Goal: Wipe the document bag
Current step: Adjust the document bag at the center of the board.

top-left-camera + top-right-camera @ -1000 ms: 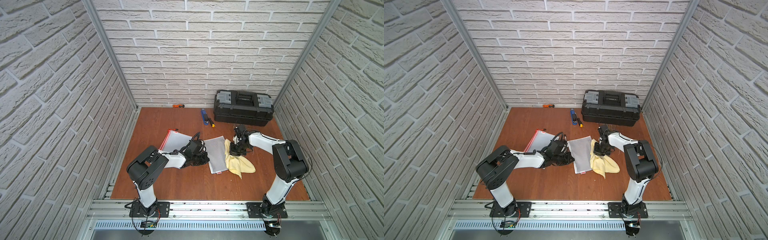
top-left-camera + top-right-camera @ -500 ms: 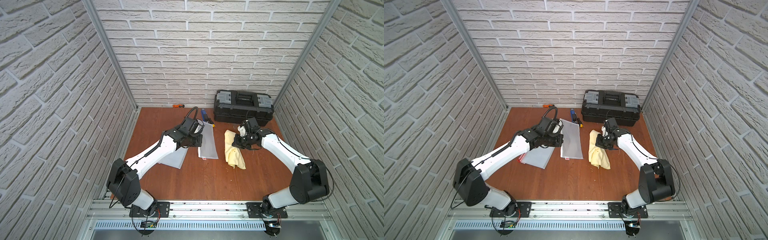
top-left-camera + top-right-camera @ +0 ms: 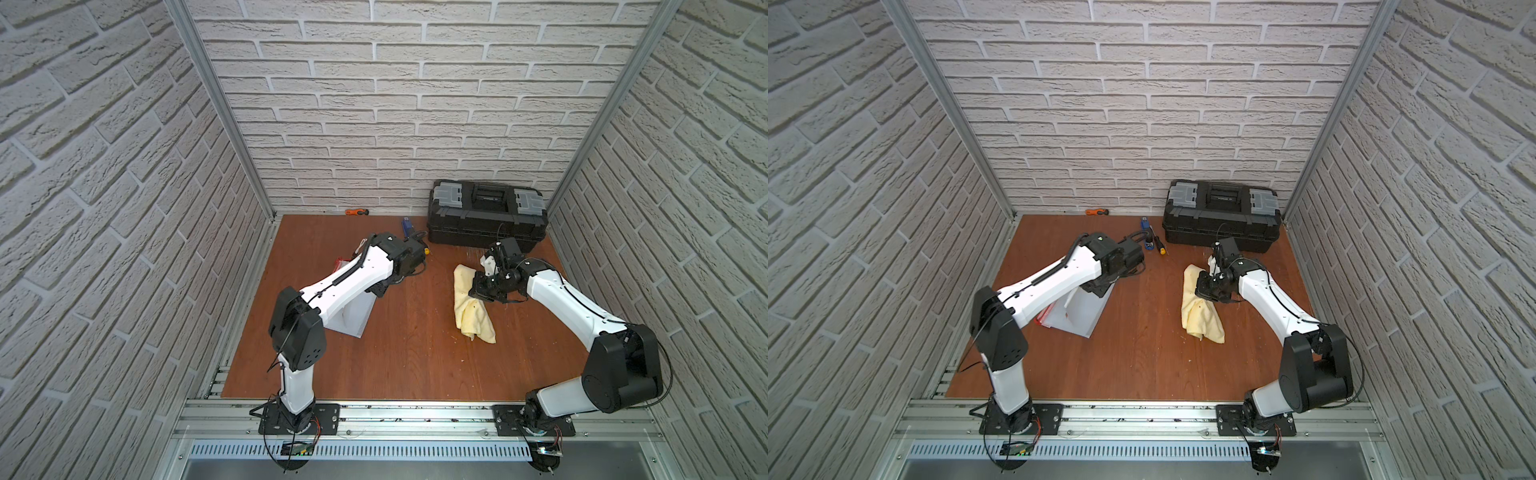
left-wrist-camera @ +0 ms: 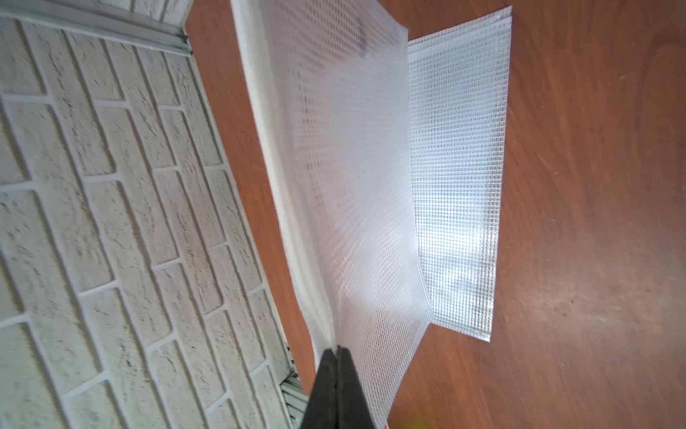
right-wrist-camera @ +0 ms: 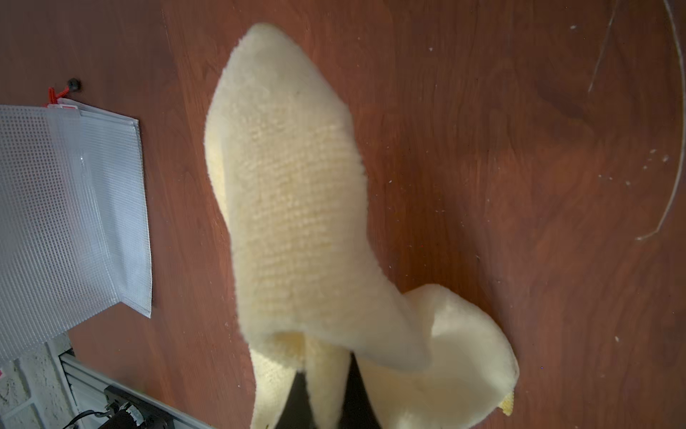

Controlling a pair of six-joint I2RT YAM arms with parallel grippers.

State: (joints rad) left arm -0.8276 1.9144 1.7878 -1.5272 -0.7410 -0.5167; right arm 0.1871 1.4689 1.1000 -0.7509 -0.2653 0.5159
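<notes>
Left wrist view gives the clearest look at the document bag: a clear mesh pouch with a white zipper edge, pinched at one corner by the left gripper, whose jaws are pressed together on the plastic. That grip lifts the corner so the pouch slopes up off the desk, over a second mesh pouch lying flat beneath. The corner hold probably serves to anchor and tension the slippery sheet for wiping.

In both top views the bag sits on the left side of the desk, largely hidden under the left arm, so it is hard to tell how much of it is raised. Right of centre and well apart from it, the right gripper is clamped on a fold of the yellow cloth, which trails onto the wood. Cloth is not touching bag now. A black toolbox stands at the far right.
</notes>
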